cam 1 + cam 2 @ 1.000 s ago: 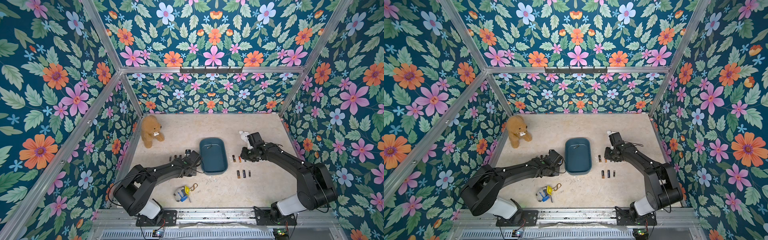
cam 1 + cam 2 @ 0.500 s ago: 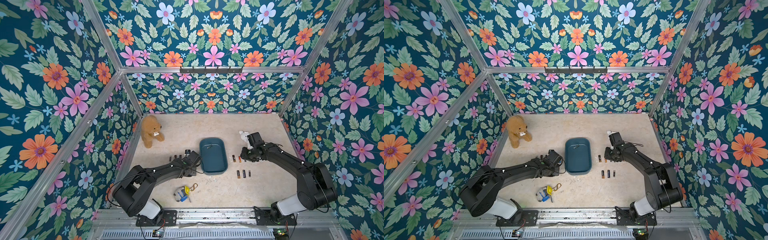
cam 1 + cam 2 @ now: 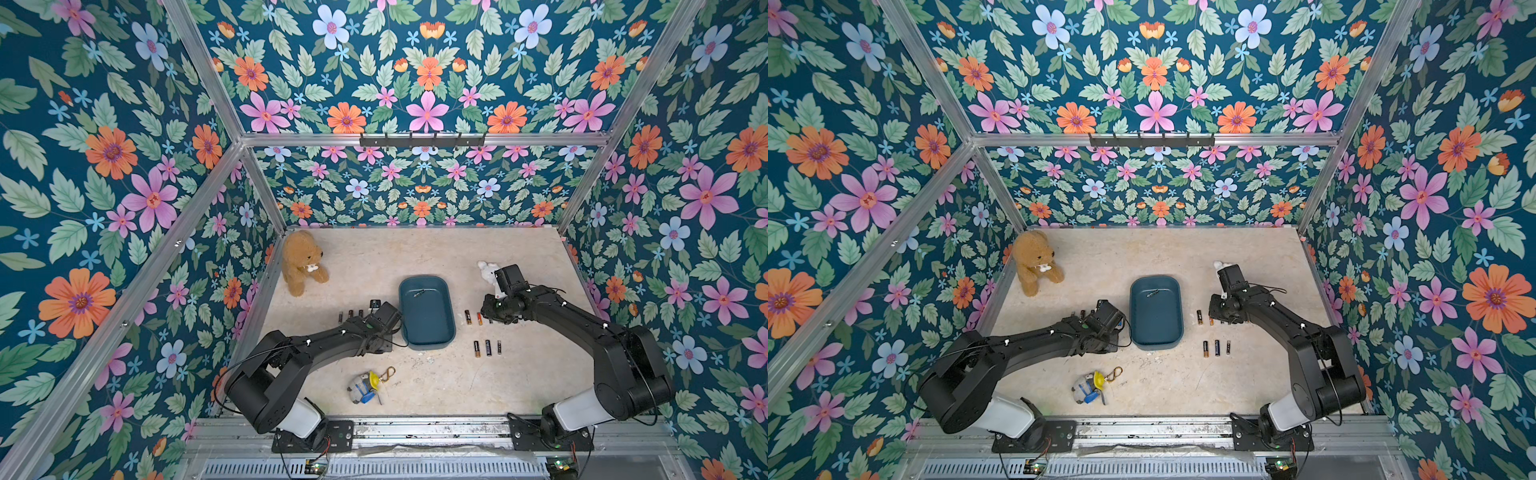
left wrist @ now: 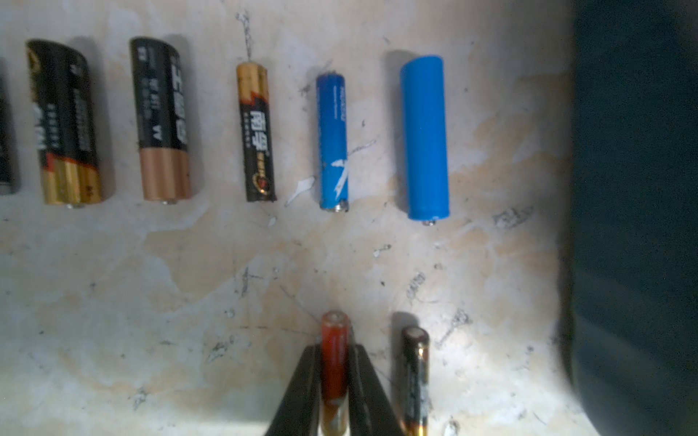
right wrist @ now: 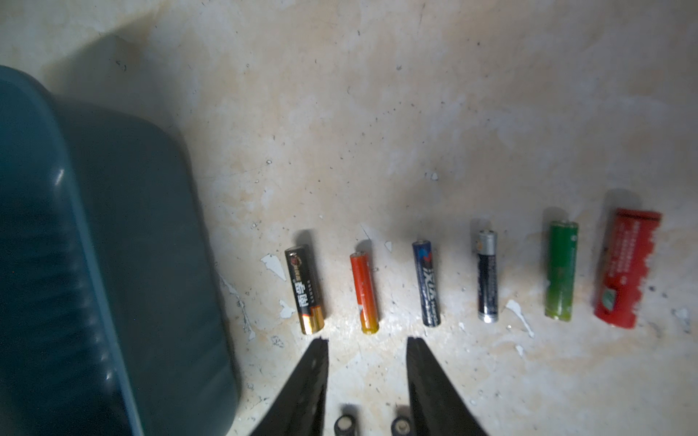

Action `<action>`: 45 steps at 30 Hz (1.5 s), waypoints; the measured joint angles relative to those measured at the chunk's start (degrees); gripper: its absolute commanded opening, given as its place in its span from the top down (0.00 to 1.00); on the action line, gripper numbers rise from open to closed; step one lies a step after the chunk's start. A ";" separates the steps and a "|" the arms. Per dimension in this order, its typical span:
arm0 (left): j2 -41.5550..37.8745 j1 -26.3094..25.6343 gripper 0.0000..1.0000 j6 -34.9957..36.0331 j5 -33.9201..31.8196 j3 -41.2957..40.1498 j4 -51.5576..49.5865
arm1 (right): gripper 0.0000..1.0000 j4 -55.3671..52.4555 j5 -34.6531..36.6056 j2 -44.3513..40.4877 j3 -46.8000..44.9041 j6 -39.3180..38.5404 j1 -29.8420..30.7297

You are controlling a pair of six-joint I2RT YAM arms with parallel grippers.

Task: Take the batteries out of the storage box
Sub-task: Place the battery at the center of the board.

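Chinese lettering on black-gold battery (image 4: 257, 132)

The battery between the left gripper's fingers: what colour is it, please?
The battery is red-orange, gold-ended; left wrist view.

Batteries (image 3: 488, 348) flank storage box (image 3: 428, 328); contents unclear.

Rows of batteries (image 3: 487, 348) flank the storage box (image 3: 428, 344); the far tabletop (image 3: 415, 249) lies open
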 measured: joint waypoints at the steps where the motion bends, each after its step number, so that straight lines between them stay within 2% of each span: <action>1: 0.00 0.00 0.79 0.00 0.00 0.00 0.00 | 0.60 0.00 0.00 0.00 0.00 0.00 0.00; 19: -0.57 0.00 0.70 -0.04 0.11 0.15 -1.31 | 0.60 0.00 -0.02 0.00 0.00 0.00 0.00; 32: -1.46 0.00 0.70 -0.02 0.00 1.88 -2.84 | 0.60 -0.04 -0.02 0.00 0.00 0.00 0.00; 45: -2.40 0.07 0.67 2.25 -1.92 12.37 -9.62 | 0.60 -0.39 -0.02 0.00 0.70 0.00 0.00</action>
